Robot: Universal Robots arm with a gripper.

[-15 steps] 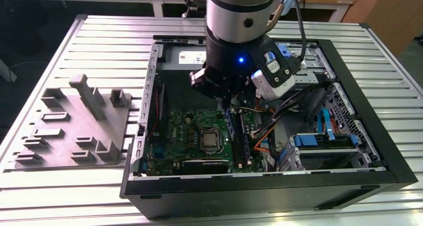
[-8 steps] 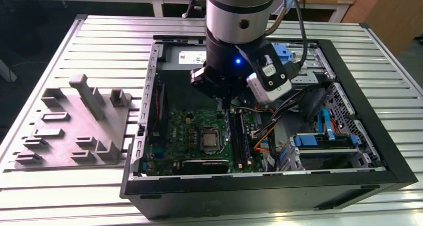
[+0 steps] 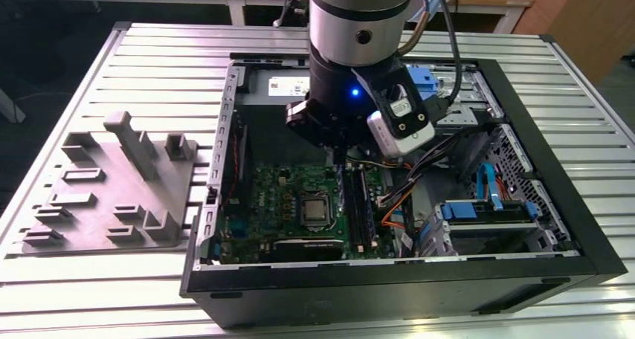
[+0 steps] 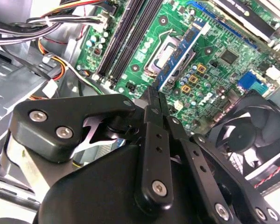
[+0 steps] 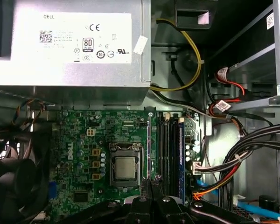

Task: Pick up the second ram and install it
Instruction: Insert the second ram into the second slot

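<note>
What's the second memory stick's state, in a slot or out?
Out: in the second wrist view the hand grips the memory stick over the board, beside the slots, not in one.

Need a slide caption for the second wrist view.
Hand holds the second ram over the green motherboard, in front of the CPU socket.

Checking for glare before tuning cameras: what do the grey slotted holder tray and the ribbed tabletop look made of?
Grey slotted holder tray: probably matt plastic, uniform grey without gleam. Ribbed tabletop: likely satin aluminium, pale silvery with soft highlights along ribs.
</note>
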